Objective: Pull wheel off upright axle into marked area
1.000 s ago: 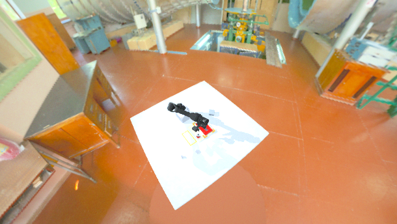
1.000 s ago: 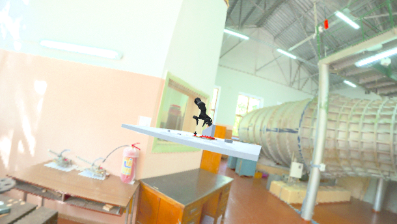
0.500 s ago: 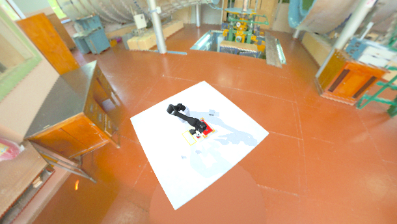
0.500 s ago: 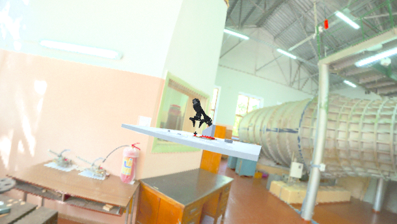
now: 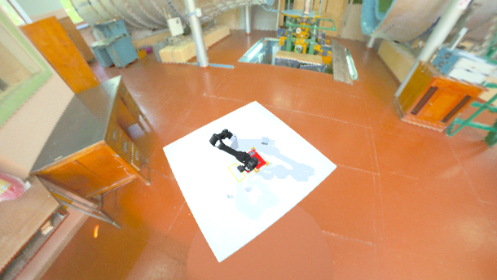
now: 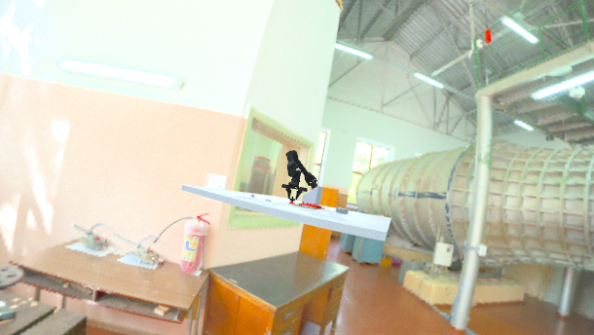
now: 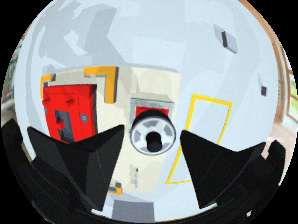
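The wheel [image 7: 141, 136], silver-grey with spokes and a dark tyre, sits on the upright black axle [image 7: 153, 142] over a small red and grey base. My gripper [image 7: 153, 132] [image 6: 292, 198] is open and points down, low over the table, with a finger on each side of the wheel and a visible gap to both sides in the wrist view. Nothing is held. The marked area is a yellow outline [image 7: 212, 99] on the table, right of the wheel in the wrist view, partly hidden by the right finger. In the top view the arm hides the wheel.
A red block [image 7: 86, 116] [image 5: 260, 160] with raised parts lies on the cream board [image 7: 166, 82], left of the wheel in the wrist view. An orange corner bracket [image 7: 111, 87] stands beside it. Small grey blocks [image 7: 229, 42] [image 7: 264, 91] lie beyond the marked area.
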Controlling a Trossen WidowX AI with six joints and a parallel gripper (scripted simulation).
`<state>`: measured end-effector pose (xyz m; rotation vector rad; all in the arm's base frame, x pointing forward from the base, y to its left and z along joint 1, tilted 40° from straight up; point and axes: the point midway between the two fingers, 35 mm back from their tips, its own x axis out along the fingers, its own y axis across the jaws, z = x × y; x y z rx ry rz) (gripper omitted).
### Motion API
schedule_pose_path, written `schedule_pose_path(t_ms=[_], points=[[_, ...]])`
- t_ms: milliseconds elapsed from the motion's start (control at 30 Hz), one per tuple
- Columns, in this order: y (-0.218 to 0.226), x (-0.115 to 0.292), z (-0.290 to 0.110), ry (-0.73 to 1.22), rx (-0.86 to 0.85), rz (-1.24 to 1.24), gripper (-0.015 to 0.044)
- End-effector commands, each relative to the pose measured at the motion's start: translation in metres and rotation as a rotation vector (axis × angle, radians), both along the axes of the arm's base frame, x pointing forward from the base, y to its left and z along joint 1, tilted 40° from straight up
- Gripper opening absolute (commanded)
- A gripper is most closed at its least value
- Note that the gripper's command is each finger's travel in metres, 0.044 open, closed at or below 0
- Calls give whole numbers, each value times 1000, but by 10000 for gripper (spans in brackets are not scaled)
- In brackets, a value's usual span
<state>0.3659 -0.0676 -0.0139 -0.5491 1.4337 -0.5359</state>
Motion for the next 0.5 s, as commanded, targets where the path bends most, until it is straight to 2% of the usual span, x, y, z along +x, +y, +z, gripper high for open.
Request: schedule_pose_path(t_ms=[0, 267, 467], points=[[0, 0, 0, 0, 0, -2, 215], [0, 0, 0, 0, 0, -2, 161], [1, 0, 1, 0, 0, -2, 4]])
